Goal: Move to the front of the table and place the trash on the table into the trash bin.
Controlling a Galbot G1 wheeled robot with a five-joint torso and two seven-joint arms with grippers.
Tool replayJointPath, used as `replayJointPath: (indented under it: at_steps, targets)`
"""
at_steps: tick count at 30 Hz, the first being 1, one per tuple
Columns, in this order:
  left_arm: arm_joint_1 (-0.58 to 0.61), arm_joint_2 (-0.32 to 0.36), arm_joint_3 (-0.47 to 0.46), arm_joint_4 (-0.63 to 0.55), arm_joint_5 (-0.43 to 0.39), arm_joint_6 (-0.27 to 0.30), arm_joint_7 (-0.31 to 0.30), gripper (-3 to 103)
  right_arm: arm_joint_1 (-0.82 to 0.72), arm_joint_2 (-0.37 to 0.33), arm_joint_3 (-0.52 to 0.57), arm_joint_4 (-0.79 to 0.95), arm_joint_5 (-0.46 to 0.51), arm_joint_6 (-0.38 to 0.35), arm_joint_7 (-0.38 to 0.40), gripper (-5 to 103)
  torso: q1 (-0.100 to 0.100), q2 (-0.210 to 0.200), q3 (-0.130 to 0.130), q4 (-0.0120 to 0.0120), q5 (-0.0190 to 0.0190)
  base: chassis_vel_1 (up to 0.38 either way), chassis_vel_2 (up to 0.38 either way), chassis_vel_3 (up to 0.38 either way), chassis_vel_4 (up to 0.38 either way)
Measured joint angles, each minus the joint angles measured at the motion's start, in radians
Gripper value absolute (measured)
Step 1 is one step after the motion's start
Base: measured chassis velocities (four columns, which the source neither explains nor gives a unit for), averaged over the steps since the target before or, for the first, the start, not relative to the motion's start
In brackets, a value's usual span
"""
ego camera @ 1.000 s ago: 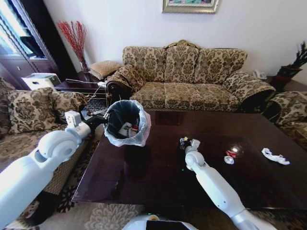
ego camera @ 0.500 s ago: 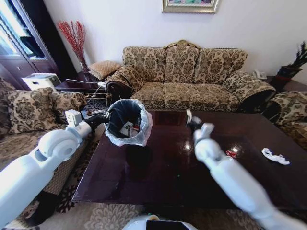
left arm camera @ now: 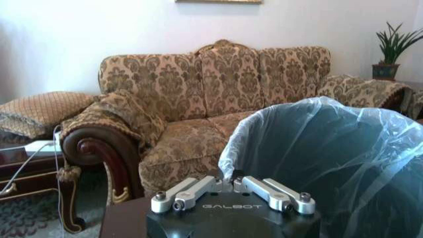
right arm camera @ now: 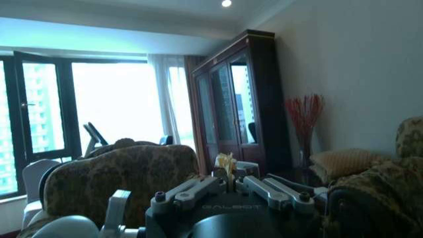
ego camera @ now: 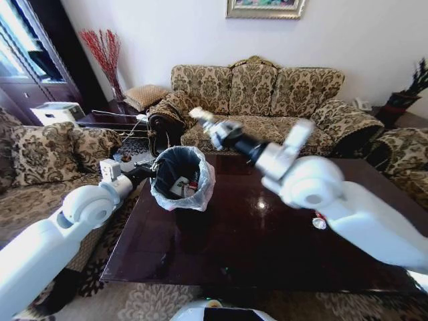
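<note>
The trash bin (ego camera: 179, 175), black with a whitish bag, hangs over the far left corner of the dark glossy table (ego camera: 221, 247) with several bits of trash inside. My left gripper (ego camera: 146, 171) is shut on its rim; the left wrist view shows the gripper (left arm camera: 229, 177) pinching the bag's edge (left arm camera: 317, 144). Raised above the bin and a little behind it, my right gripper (ego camera: 201, 116) is shut on a small pale crumpled piece of trash (right arm camera: 226, 160). A red-and-white bit (ego camera: 319, 221) lies on the table by my right forearm.
A patterned sofa (ego camera: 267, 100) stands behind the table. Armchairs sit at the left (ego camera: 40, 154) and the right (ego camera: 408, 160). A side table with cables (ego camera: 110, 120) is by the bin. A tall dark cabinet (right arm camera: 231, 104) stands beside the windows.
My right arm rose from the table top and swung left toward the bin with the small piece in its gripper. The bin in my left gripper shifted slightly.
</note>
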Motion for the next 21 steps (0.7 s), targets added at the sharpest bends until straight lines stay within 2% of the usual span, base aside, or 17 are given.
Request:
replayJointPath:
  at_steps: [3,4,6,9,12,13,16,19,20,21]
  targets:
    - [0.004,-0.011,-0.004,0.003,0.001,0.002,0.0,3,-0.015,0.021,-0.063,-0.024,-0.06,-0.054,0.004,0,0.0,0.0,0.0,-0.0003,-0.0002,0.0,0.0,0.0,0.0]
    - [0.006,-0.013,-0.005,0.003,0.001,0.002,0.0,3,-0.024,0.022,-0.072,-0.03,-0.078,-0.059,0.003,5,0.0,0.0,0.0,-0.0003,-0.0001,0.0,0.0,0.0,0.0]
    - [0.007,-0.014,-0.005,0.002,0.001,0.003,-0.001,3,-0.03,0.023,-0.077,-0.031,-0.088,-0.061,0.003,5,0.0,0.0,0.0,-0.0003,-0.0001,0.0,0.0,0.0,0.0]
    - [0.005,-0.014,-0.007,0.0,0.001,0.003,-0.003,3,-0.057,0.029,-0.082,-0.035,-0.153,-0.077,-0.004,21,0.0,0.0,0.0,-0.0005,0.0001,0.0,0.0,0.0,0.0]
    - [0.001,-0.018,-0.007,0.003,0.0,0.003,-0.006,3,-0.059,0.033,-0.081,-0.041,-0.176,-0.078,-0.01,27,0.0,0.0,0.0,-0.0005,0.0001,0.0,0.0,0.0,0.0]
    - [0.001,-0.021,-0.007,0.003,0.0,0.003,-0.007,3,-0.058,0.037,-0.08,-0.047,-0.181,-0.078,-0.01,37,0.0,0.0,0.0,-0.0004,-0.0001,0.0,0.0,0.0,0.0]
    - [0.002,-0.024,-0.008,0.002,0.0,0.003,-0.007,3,-0.054,0.04,-0.079,-0.051,-0.182,-0.078,-0.009,42,0.0,0.0,0.0,-0.0003,-0.0001,0.0,0.0,0.0,0.0]
    - [0.008,-0.035,-0.014,0.0,0.004,0.003,-0.008,3,-0.051,0.046,-0.049,-0.063,-0.186,-0.063,0.032,59,0.0,0.0,0.0,-0.0001,-0.0001,0.0,0.0,0.0,0.0]
    - [0.009,-0.039,-0.017,-0.002,0.009,0.007,-0.008,3,-0.055,0.042,-0.027,-0.063,-0.182,-0.059,0.07,59,0.0,0.0,0.0,0.0,-0.0001,0.0,0.0,0.0,0.0]
    - [0.009,-0.039,-0.017,-0.002,0.009,0.007,-0.008,3,-0.055,0.042,-0.027,-0.063,-0.182,-0.059,0.07,59,0.0,0.0,0.0,0.0,-0.0001,0.0,0.0,0.0,0.0]
